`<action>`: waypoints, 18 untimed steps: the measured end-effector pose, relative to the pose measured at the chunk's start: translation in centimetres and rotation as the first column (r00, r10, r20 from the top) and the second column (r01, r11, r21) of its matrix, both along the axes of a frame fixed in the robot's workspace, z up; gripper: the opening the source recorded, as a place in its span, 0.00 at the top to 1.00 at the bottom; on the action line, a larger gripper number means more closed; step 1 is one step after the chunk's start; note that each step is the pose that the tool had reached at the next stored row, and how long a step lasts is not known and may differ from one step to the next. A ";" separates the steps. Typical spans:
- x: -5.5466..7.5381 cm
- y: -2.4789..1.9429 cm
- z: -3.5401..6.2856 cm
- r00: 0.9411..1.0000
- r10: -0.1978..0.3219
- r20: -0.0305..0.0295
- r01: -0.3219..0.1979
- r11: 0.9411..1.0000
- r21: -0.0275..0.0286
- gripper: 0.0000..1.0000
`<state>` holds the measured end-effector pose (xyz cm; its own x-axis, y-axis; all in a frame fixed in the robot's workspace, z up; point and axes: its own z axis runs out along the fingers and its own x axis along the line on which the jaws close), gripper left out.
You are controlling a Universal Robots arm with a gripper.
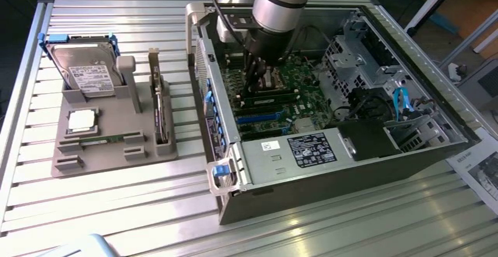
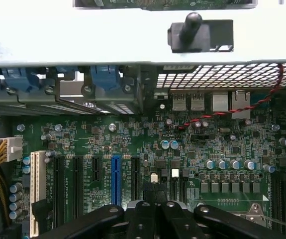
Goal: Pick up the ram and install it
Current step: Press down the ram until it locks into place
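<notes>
Beginning at the exterior view's left, finding a moulded grey fixture [image 1: 116, 155], matte and blocky, sitting on the ribbed metal table [image 1: 116, 210]. Seeing a hard drive [image 1: 90, 73] propped upright at its back, all brushed metal and white label, and a square silver processor chip [image 1: 81, 120] lying flat just in front. Picking out a long, thin green strip in the fixture's front groove, reading it as another stick, the ram to install being already lifted and in its slot. Noting a larger dark card [image 1: 160, 114] standing on edge along the fixture's right side.

Moving right, meeting the open computer case [image 1: 311, 181], sheet steel with blue plastic latches. Watching the arm [image 1: 280, 6] reaching down into it, holding the gripper [image 1: 255, 85] low over the green motherboard [image 2: 133, 139], close to the long dark memory slots [image 1: 269, 101].

Looking through the wrist view, finding the gripper [image 2: 155, 201] clenched, black fingers [image 2: 143, 219] pressed together, with no green stick recognisable between them. Passing the bright blue slot [image 2: 116, 179] and rows of small round capacitors.

Judging the step as pressing the placed ram down into its slot rather than carrying. Reckoning that any seating is calling for a stick held square to its slot and pressed straight down.
</notes>
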<state>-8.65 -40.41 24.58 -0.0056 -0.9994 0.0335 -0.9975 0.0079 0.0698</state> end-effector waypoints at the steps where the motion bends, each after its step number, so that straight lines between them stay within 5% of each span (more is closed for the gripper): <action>1: 0.0 0.00 0.13 1.000 0.000 0.000 0.000 1.000 0.000 0.90; 7: 0.0 0.00 0.94 1.000 0.000 -0.001 0.000 1.000 -0.009 0.90; 18: 1.9 0.00 0.97 1.000 0.000 -0.004 0.000 1.000 -0.009 0.90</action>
